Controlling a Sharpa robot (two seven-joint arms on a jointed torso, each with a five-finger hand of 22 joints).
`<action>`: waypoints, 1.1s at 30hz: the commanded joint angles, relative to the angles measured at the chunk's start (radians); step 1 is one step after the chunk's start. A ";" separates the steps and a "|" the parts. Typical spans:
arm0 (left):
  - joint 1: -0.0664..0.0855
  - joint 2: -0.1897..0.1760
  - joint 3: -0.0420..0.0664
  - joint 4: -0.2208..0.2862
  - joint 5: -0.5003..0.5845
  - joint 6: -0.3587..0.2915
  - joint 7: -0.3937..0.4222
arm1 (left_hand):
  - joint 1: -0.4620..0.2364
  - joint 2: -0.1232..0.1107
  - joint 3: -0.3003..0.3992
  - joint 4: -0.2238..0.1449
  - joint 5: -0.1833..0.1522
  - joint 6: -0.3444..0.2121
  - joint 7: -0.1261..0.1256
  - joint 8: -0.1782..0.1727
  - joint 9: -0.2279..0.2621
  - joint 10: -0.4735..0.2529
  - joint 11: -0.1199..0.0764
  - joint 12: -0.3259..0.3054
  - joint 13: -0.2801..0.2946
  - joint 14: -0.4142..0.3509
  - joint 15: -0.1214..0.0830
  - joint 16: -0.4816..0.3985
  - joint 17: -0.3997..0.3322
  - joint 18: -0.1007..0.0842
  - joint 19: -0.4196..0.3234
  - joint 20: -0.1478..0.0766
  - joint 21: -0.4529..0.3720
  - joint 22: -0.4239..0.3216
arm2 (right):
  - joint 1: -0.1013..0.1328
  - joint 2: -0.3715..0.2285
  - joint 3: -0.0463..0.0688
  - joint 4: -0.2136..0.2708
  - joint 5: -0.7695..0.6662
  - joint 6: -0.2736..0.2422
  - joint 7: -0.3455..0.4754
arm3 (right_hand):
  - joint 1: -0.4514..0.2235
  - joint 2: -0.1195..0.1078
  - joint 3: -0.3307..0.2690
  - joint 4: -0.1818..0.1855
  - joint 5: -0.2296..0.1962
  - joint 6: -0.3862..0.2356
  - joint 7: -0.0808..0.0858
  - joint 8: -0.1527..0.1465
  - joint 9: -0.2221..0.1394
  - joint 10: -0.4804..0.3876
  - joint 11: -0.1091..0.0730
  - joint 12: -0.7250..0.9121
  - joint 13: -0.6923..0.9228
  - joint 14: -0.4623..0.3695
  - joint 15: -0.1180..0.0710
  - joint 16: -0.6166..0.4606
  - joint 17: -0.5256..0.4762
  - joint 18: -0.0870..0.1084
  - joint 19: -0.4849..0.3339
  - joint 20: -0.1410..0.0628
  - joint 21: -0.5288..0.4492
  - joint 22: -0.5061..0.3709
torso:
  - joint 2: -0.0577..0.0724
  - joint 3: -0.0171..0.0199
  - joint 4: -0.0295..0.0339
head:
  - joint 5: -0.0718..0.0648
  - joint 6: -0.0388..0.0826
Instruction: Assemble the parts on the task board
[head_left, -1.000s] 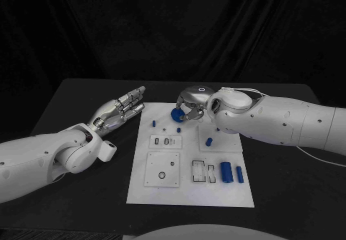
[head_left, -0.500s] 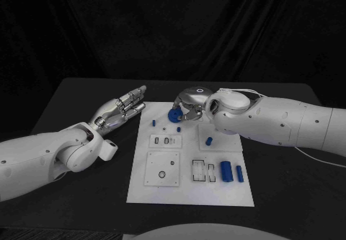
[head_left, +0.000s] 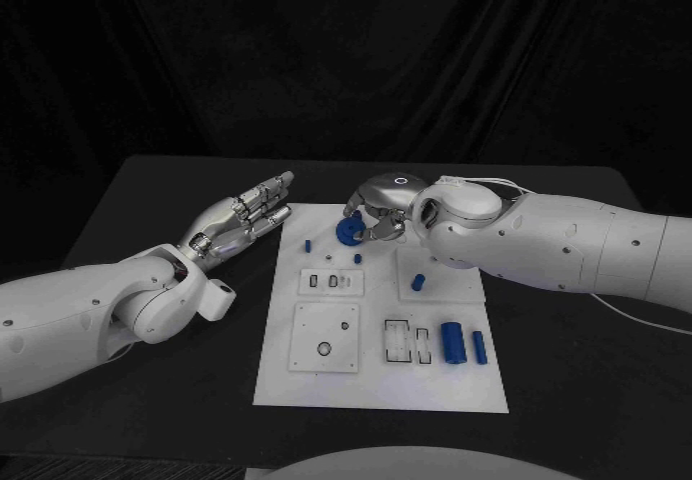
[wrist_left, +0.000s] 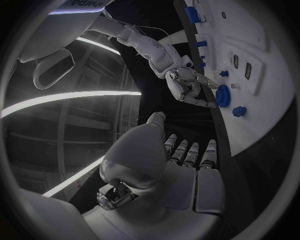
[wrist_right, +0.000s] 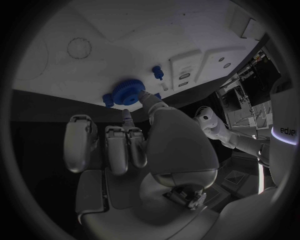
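Note:
The white task board (head_left: 378, 385) lies mid-table. Over its far edge my right hand (head_left: 381, 207) pinches a blue gear (head_left: 349, 231) between thumb and a finger. In the right wrist view the gear (wrist_right: 127, 93) sits at the board's (wrist_right: 112, 55) edge, just past my right hand (wrist_right: 150, 145), whose other fingers are curled. My left hand (head_left: 245, 215) hovers on edge with straight fingers, empty, just left of the board. From the left wrist, beyond my left hand (wrist_left: 181, 170), my right hand (wrist_left: 187, 85) is seen at the gear (wrist_left: 223, 95).
On the board are a small blue peg (head_left: 307, 243) at far left, another peg (head_left: 418, 283) mid-right, and a blue cylinder (head_left: 453, 343) with a slim blue bar (head_left: 479, 347) at near right. White inset plates (head_left: 325, 338) with slots fill the board's left half.
My right hand has shifted slightly to the left with the gear in its grip. The left hand has not moved.

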 joint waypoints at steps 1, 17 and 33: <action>0.003 0.003 0.001 0.001 0.000 0.011 0.009 | 0.012 0.000 0.001 -0.006 0.004 0.001 0.004 0.002 0.002 -0.001 0.005 0.005 0.001 0.001 0.007 -0.004 -0.001 0.011 -0.001 0.010 0.006 0.001 | -0.002 -0.002 0.000 0.000 -0.002 -0.002 -0.004 | -0.004 0.009 -0.001 0.009 0.010 0.003 -0.001 0.007 -0.001 0.106 -0.006 0.003 0.262 0.104 -0.006 0.003 0.263 0.002 -0.004 -0.004 -0.006 0.189 | 0.000 0.0004 0.0002 | 0.000 0.000; 0.003 0.009 0.001 -0.005 0.000 0.014 0.009 | 0.011 0.001 0.002 -0.008 0.005 0.001 0.005 0.002 0.002 -0.001 0.006 0.005 0.001 0.001 0.008 -0.004 -0.001 0.011 0.000 0.011 0.006 0.002 | -0.004 -0.001 0.000 -0.014 -0.002 0.073 -0.036 | -0.043 0.029 -0.009 0.036 0.029 0.047 0.026 0.018 -0.005 0.106 0.016 0.003 0.262 0.104 0.010 0.003 0.263 0.003 -0.009 0.006 -0.019 0.186 | 0.000 0.0006 0.0007 | 0.000 -0.002; 0.003 0.015 0.001 -0.011 0.000 0.019 0.009 | 0.011 0.003 0.005 -0.011 0.006 0.007 0.012 0.004 0.002 -0.001 0.006 0.004 0.001 0.001 0.010 -0.004 -0.001 0.011 0.002 0.013 0.008 0.002 | -0.011 0.005 0.000 -0.033 -0.002 0.092 -0.051 | -0.039 0.027 -0.011 0.027 0.012 -0.024 0.033 -0.005 -0.027 0.106 0.024 0.003 0.262 0.104 0.017 0.003 0.263 0.007 -0.017 0.015 -0.034 0.182 | 0.000 -0.0005 0.0021 | 0.005 -0.008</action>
